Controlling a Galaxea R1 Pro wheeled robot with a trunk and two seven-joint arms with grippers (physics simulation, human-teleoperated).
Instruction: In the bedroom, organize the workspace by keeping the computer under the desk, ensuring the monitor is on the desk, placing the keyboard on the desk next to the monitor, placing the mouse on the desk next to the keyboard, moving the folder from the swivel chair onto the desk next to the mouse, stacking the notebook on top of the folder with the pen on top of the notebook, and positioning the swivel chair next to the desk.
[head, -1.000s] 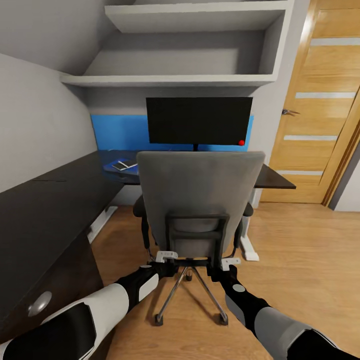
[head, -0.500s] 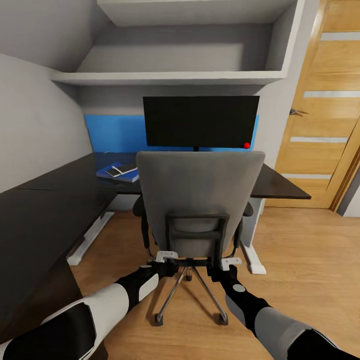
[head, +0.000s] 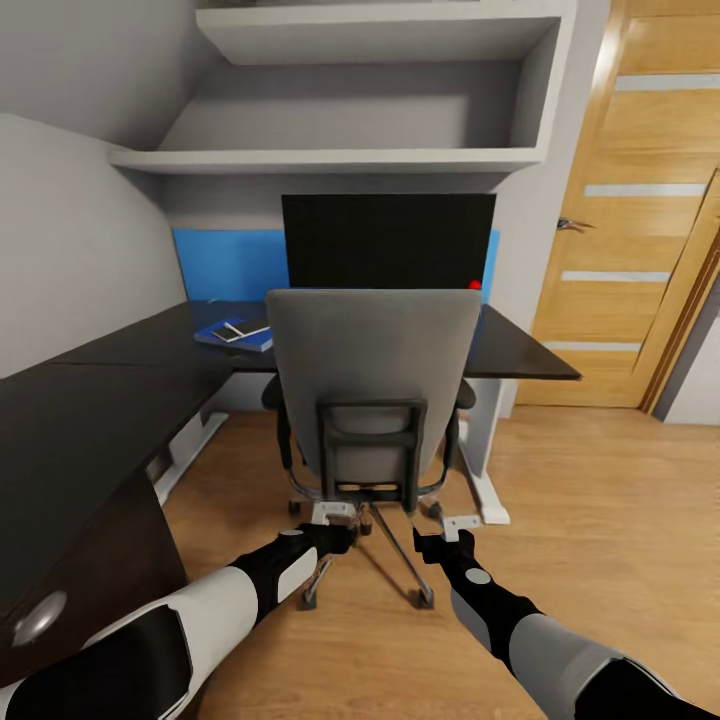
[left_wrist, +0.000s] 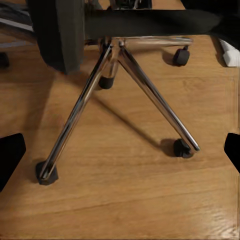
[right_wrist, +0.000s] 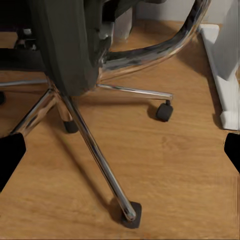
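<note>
The swivel chair has rolled deskward — both grippers, and, empty, spread wide.

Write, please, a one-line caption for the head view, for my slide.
Grey swivel chair facing the dark desk and monitor, both arms reaching toward it.

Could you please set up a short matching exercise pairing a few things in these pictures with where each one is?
Things:
1. monitor
2. swivel chair
3. wooden door
4. blue folder

Places:
A. on the desk, left of the chair
B. at the room's right side
C. on the floor in front of both arms
D. standing on the desk behind the chair's backrest

Pairs: 1-D, 2-C, 3-B, 4-A
</note>
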